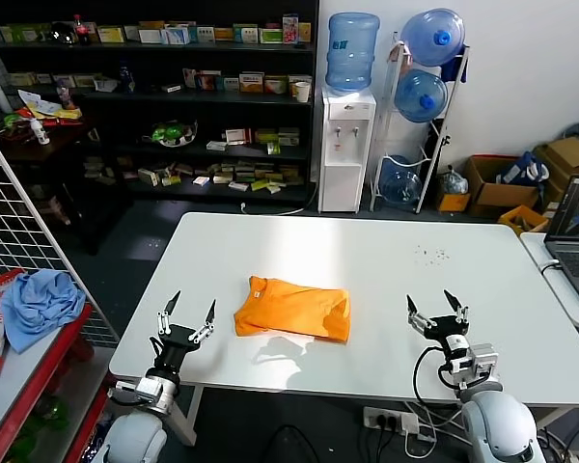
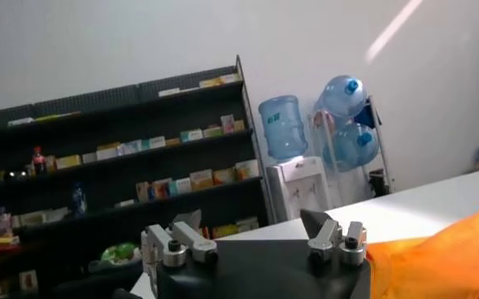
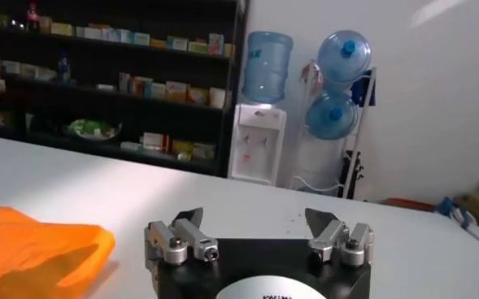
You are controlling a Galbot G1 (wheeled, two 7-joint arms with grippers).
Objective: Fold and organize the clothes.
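The bright orange T-shirt [image 1: 292, 309] lies folded into a compact rectangle on the white table [image 1: 386, 260], a little left of its middle, near the front. It also shows in the left wrist view [image 2: 446, 256] and the right wrist view [image 3: 36, 252]. My left gripper [image 1: 191, 309] is open and empty near the table's front left edge, to the left of the shirt. My right gripper [image 1: 436, 302] is open and empty near the front edge, to the right of the shirt. Neither touches the shirt.
A light blue cloth [image 1: 41, 304] lies on a red side shelf at the left. A laptop [image 1: 577, 236] sits on a table at the right. Dark shelving [image 1: 164, 96], a water dispenser [image 1: 347, 145] and a bottle rack [image 1: 420, 106] stand behind.
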